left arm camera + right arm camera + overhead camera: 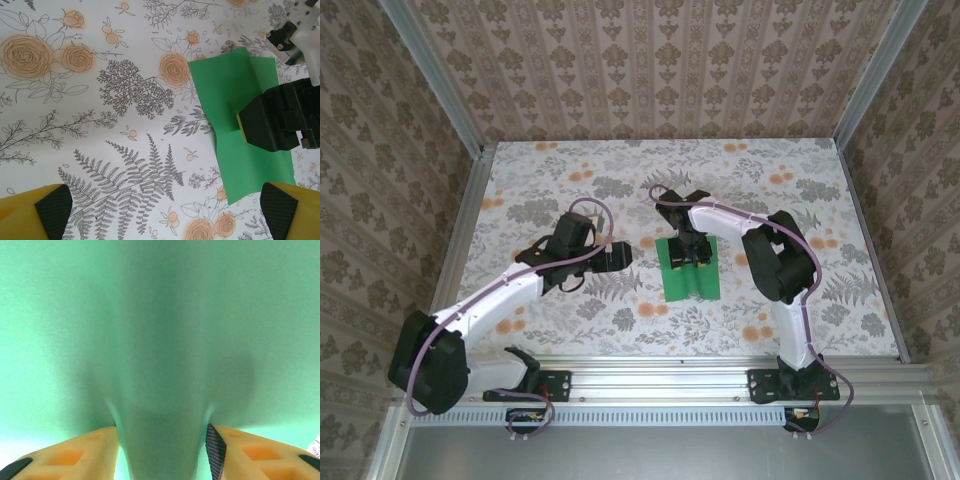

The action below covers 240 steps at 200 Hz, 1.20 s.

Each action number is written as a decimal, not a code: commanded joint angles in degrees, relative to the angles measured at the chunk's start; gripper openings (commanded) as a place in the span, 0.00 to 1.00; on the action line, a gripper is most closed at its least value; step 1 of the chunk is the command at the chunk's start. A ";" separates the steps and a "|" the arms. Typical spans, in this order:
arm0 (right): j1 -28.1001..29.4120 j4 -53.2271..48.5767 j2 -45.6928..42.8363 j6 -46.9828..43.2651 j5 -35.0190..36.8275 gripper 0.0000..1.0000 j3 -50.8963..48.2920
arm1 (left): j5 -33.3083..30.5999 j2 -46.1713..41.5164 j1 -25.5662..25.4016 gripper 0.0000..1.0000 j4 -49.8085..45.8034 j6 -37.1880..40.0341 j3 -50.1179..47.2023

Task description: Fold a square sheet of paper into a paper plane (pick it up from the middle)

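Observation:
The square sheet of paper (692, 284) is bright green and lies on the flowered table (570, 180) right of centre. My right gripper (688, 256) points straight down onto its far half. In the right wrist view the paper (160, 315) bulges up as a ridge between the fingers (75, 455) of the right gripper (162, 452), which stand about half apart and touch the ridge's sides. My left gripper (623, 254) hovers just left of the sheet, jaws wide open with nothing between them. In the left wrist view the left gripper (166, 207) is over bare table, with the paper (225, 90) to its right.
Wallpapered walls with metal corner posts (470, 150) close the table in on three sides. An aluminium rail (720, 375) carrying both arm bases runs along the near edge. Open table lies behind and on both sides of the sheet.

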 commanded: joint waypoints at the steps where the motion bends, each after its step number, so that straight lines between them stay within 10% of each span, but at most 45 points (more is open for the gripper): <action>1: -0.01 -3.14 -2.74 0.92 0.48 0.50 1.25 | 0.24 -2.52 -0.28 1.00 -0.98 1.65 -1.13; 117: -0.15 1.69 -10.17 0.39 -6.23 0.46 -0.42 | 0.82 -0.81 0.51 1.00 -3.31 1.41 0.63; 182: -3.61 28.31 -19.03 10.23 -29.65 0.47 -12.20 | 0.36 -1.73 0.60 1.00 -3.52 -0.97 2.73; 240: -7.90 43.05 -16.52 16.41 -33.82 0.48 -26.37 | 3.08 -0.12 0.08 1.00 -2.49 -1.79 3.22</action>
